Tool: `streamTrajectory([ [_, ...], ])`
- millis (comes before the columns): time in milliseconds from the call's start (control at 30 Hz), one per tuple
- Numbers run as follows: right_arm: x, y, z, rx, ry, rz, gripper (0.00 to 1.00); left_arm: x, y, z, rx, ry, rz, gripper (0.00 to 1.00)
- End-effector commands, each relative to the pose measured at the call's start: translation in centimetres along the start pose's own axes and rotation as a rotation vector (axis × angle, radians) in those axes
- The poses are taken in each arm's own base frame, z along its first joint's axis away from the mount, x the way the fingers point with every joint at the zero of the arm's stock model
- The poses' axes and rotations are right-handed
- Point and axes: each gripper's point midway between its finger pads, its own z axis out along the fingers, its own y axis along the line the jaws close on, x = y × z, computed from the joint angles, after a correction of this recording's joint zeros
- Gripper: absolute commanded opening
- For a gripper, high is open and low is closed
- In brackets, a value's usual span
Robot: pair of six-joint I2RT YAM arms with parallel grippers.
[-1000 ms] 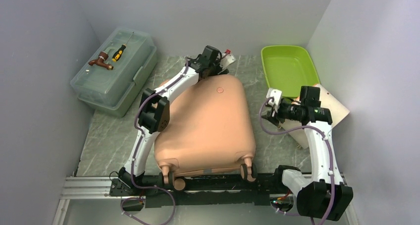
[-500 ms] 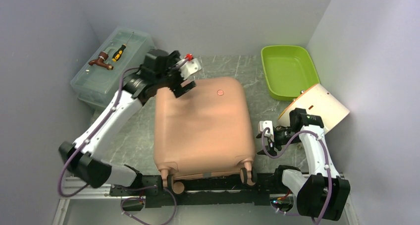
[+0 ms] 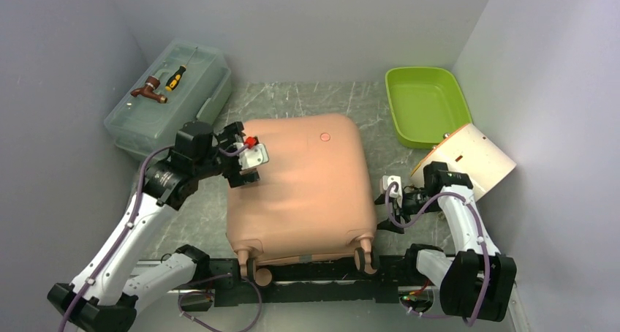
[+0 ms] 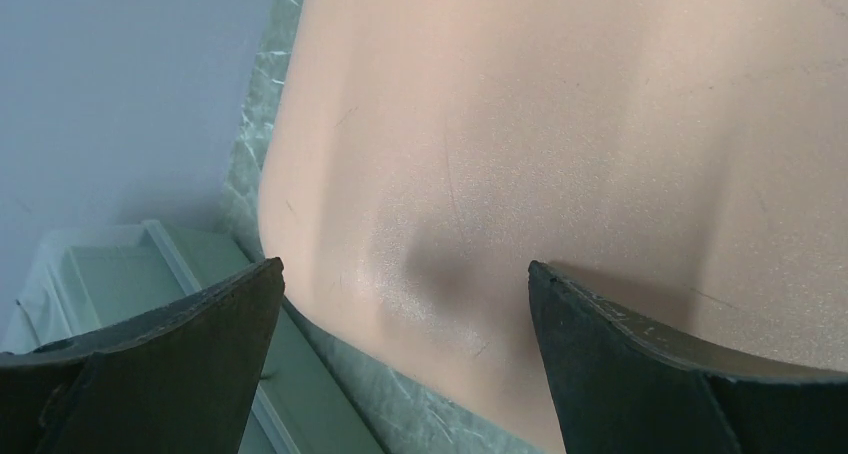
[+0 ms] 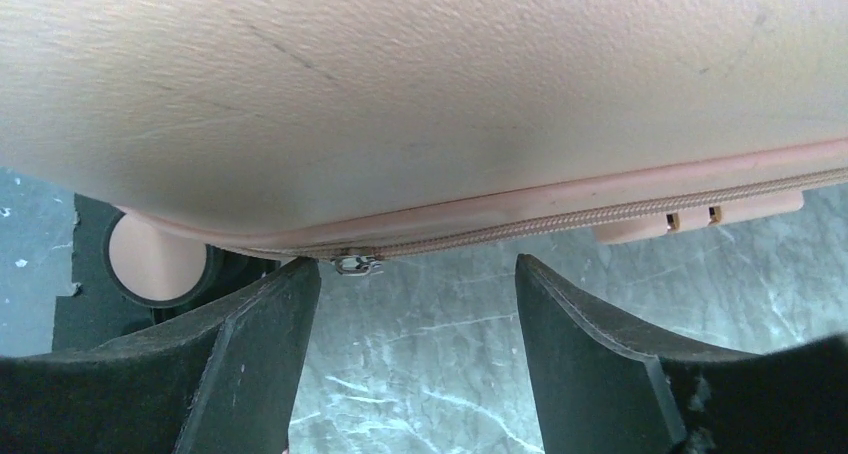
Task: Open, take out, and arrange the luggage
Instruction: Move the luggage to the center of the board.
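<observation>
The salmon-pink luggage [image 3: 300, 186] lies flat and closed in the middle of the table, wheels toward the arm bases. My left gripper [image 3: 248, 160] hovers over its left far corner, open and empty; the left wrist view shows the bare shell [image 4: 560, 124] between the wide-spread fingers, gripper [image 4: 405, 269]. My right gripper [image 3: 387, 193] sits low at the luggage's right side, open. In the right wrist view the gripper [image 5: 415, 269] faces the zipper seam, with the metal zipper pull [image 5: 357, 264] just above its left fingertip and a wheel [image 5: 155, 259] further left.
A translucent grey-green toolbox [image 3: 172, 105] with a screwdriver and a brown tool on its lid stands at the back left. A lime green tray [image 3: 426, 105] sits at the back right. A cream board-like object [image 3: 475, 156] leans by the right wall, behind my right arm.
My left arm swung back from the luggage's far edge to its left far corner and its jaws spread wide. My right gripper dropped to the luggage's right side and opened further.
</observation>
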Motion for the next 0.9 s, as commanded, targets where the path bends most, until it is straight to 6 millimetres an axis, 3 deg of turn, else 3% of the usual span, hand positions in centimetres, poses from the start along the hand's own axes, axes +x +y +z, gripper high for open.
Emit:
streamTrajectory([
  [0,-1.3,-2.9,1.2,0.080,-0.092,-0.063,0.72,8.8,-6.2,0.1,0.166,0.298,-0.046,0.99],
  [100,-0.9,-3.5,1.6,0.098,-0.076,-0.053,0.72,9.9,-2.3,0.1,-0.046,0.353,-0.047,0.99],
  [167,-1.0,-3.8,1.7,0.109,-0.076,-0.038,0.72,9.2,-0.9,-1.0,-0.086,0.336,-0.068,0.99],
  [300,-1.0,-3.9,1.7,0.113,-0.076,-0.042,0.72,7.3,-1.2,-3.2,-0.037,0.304,-0.119,1.00],
  [433,-1.1,-4.2,1.7,0.121,-0.076,-0.037,0.72,9.4,-3.9,-4.1,0.071,0.415,-0.244,1.00],
  [533,-1.5,-5.0,1.5,0.144,-0.082,-0.025,0.71,11.3,-5.7,-3.6,0.125,0.472,-0.338,0.99],
  [667,-2.3,-5.7,1.6,0.142,-0.092,-0.003,0.71,12.4,-7.0,-1.9,0.174,0.465,-0.450,0.99],
  [867,-3.0,-6.5,2.5,0.121,-0.092,0.028,0.69,14.2,-5.4,2.5,0.139,0.475,-0.505,1.00],
])
